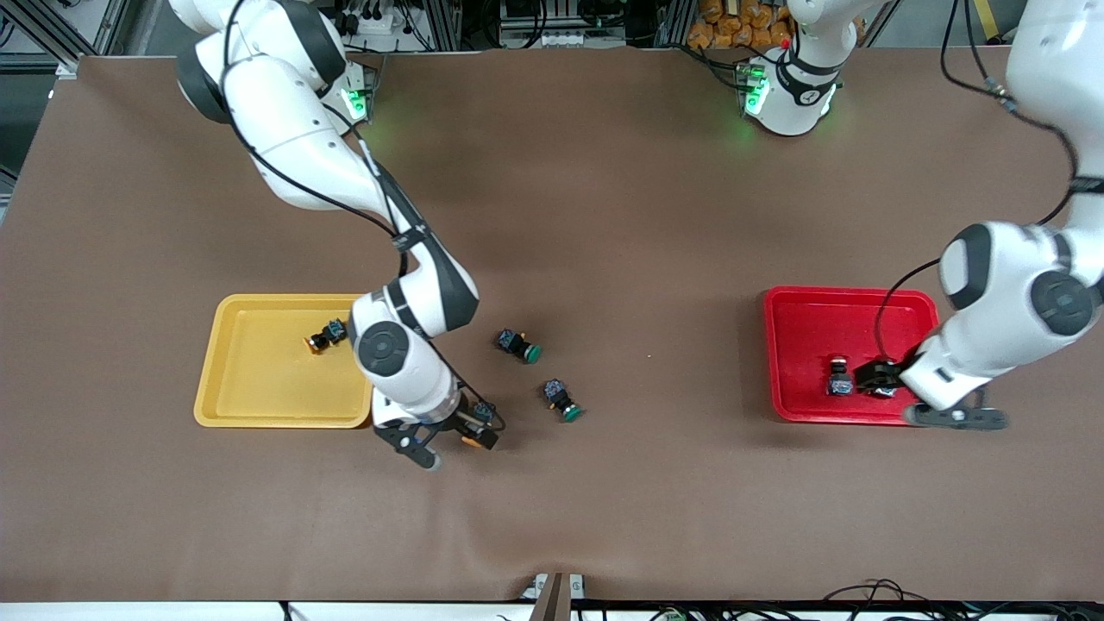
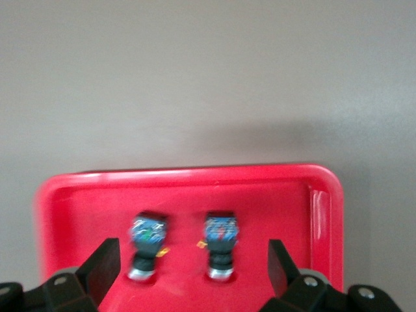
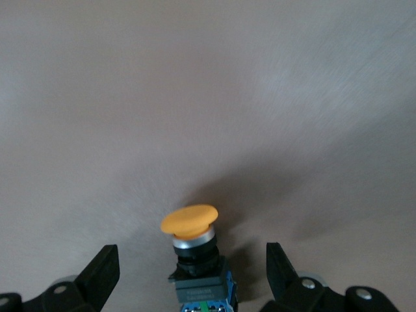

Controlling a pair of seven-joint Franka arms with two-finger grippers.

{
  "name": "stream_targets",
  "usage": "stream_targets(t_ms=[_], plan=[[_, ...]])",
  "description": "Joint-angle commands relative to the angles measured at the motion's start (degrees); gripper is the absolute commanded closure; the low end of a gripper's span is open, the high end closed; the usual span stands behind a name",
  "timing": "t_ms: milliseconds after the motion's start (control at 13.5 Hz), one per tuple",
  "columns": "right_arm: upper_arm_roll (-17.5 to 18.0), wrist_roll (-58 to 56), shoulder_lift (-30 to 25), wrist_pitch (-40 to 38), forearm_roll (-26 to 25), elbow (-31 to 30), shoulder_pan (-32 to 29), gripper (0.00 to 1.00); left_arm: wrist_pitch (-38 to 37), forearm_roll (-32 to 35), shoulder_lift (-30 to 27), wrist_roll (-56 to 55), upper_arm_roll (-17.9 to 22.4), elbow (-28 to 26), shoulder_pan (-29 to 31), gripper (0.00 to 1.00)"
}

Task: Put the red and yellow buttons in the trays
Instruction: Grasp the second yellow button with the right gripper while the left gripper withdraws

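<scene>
Here we straddle the orange-capped push-button switch (image 3: 195, 257) lying on the brown table beside the shallow yellow plastic tray (image 1: 226, 379): right gripper (image 1: 450, 440) spread, so centre, then pinch. Left gripper (image 2: 195, 270), spread, hangs over the red plastic tray (image 1: 802, 310) holding two red-capped switches (image 2: 220, 246).

My red tray (image 2: 195, 179) looks like glossy, smooth plastic. The desk (image 1: 604, 190) wears a matt brown cloth. The yellow button (image 3: 189, 220) has a smooth matt cap.
</scene>
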Motion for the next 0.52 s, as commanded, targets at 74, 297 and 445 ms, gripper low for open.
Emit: stream_targets(t_ms=[74, 297, 445], plan=[[-1.34, 0.27, 3.34, 1.2, -2.3, 3.1, 2.75, 0.81, -6.28, -3.09, -7.96, 1.08, -0.4, 0.82, 2.31, 0.0], [-1.35, -0.16, 3.25, 0.76, -2.56, 3.1, 2.23, 1.0, -18.47, -8.91, -12.02, 5.1, -0.13, 7.48, 2.76, 0.0], [-1.26, -0.34, 2.82, -0.9, -2.47, 3.1, 1.71, 1.0, -27.19, -10.23, -13.25, 7.58, 0.13, 13.46, 3.45, 0.0]])
